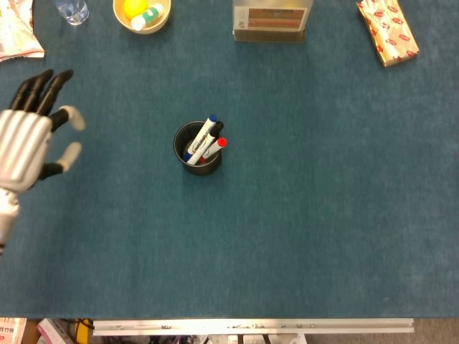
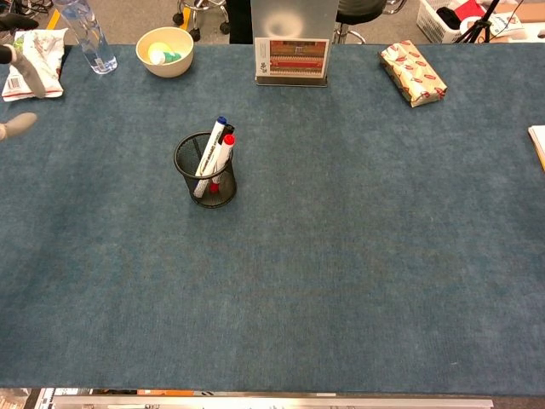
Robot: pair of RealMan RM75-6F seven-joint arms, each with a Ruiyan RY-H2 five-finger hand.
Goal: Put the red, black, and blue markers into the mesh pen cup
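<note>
The black mesh pen cup (image 1: 197, 150) holds the red-capped marker (image 2: 223, 152), black-capped marker (image 1: 217, 127) and blue-capped marker (image 2: 216, 131). The left hand (image 1: 27, 138), fingers (image 1: 44, 89) spread, is empty near the desk's (image 1: 323, 215) left edge.

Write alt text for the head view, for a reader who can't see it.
A mesh cup at the middle of a blue table holds the blue marker, black marker and red marker, caps up. The left hand hovers at the left edge, fingers spread, holding nothing.
</note>
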